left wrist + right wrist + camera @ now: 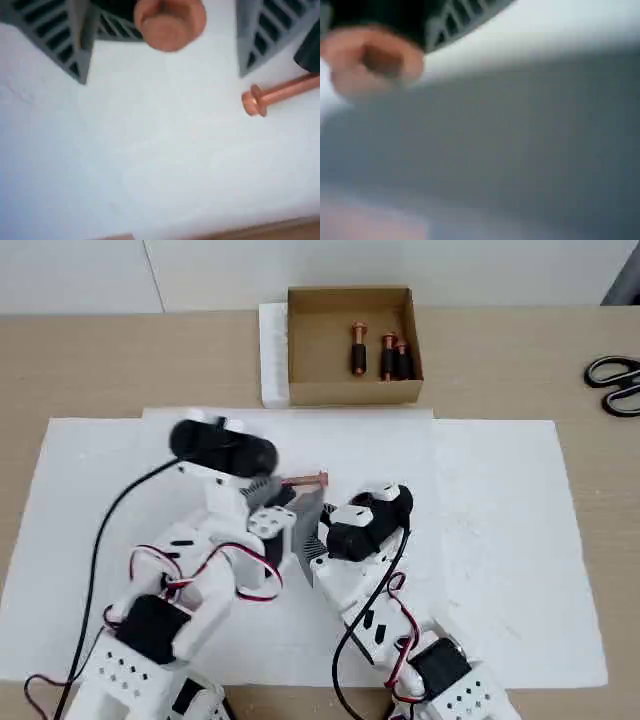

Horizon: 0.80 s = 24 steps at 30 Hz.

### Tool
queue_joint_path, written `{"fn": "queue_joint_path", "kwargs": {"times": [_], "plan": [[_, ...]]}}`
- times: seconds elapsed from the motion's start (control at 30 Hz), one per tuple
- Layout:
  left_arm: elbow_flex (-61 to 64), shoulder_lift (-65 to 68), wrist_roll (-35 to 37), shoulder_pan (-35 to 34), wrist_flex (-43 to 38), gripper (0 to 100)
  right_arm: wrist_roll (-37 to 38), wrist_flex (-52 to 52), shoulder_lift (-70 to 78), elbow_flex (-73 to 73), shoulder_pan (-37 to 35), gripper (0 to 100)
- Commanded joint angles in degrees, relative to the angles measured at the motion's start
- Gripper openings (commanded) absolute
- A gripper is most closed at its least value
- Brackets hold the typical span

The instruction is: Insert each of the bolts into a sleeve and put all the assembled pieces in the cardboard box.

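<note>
Closest to the lens, a copper bolt head (170, 22) sits between the grey ribbed fingers (70, 35) of the left claw (161, 77). The fingers stand spread wide and neither touches it. A second bolt (280, 95) lies flat on the white paper (150, 165), just beside one finger. In the high view both claws crowd the centre of the frame. At top centre the cardboard box (300, 340) rests on the counter (100, 350) with three assembled pieces (358, 350) inside, copper bolts in black sleeves. I cannot tell whether the right claw (315, 540) is spread or pressed together; its own view is badly blurred, and the pinkish blob close to it may be a copper end. The bolts look like small, stiff metal parts, light for these arms and unlikely to be harmed by a firm squeeze. Their smooth round shafts should roll on the paper and could pivot or slip in a loose pinch. The best hold seems to be across the shaft close under the flanged head, which leaves the free end bare to enter a sleeve.
</note>
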Motion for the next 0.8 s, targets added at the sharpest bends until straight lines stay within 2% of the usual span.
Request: {"fn": "queue_joint_path", "kwargs": {"times": [0.0, 0.1, 0.2, 0.33, 0.43, 0.57, 0.67, 0.77], "plan": [[-5.05, -0.62, -0.44, -5.63, 0.53, 19, -0.44, 0.04, -1.1, -0.7, 0.13, 0.4], [-7.16, -0.18, -2.99, -13.71, 1.93, 19, -0.26, 0.04, -1.1, -0.62, 0.22, 0.4], [-6.11, -0.09, -9.41, -23.03, 3.08, 19, -0.18, 0.04, -1.1, -0.62, 0.48, 0.4], [-4.97, -0.09, -18.2, -33.58, 7.03, 19, -0.18, -0.04, -0.66, -1.14, 5.05, 0.4], [-5.49, -0.53, -23.91, -40.88, 8.44, 19, -0.18, -0.4, -0.57, -1.05, 12.53, 0.4], [-7.78, -0.18, -22.33, -50.37, 8.79, 19, 0.62, -0.57, -1.01, -1.41, 27.74, 0.4], [-8.48, -0.18, -22.68, -52.48, 12.4, 19, 5.27, -0.57, -0.66, -5.36, 35.56, 0.4], [-9.45, -0.09, -22.77, -51.69, 18.73, 19, 6.33, -0.57, -0.48, -12.31, 39.34, 0.4]]}}
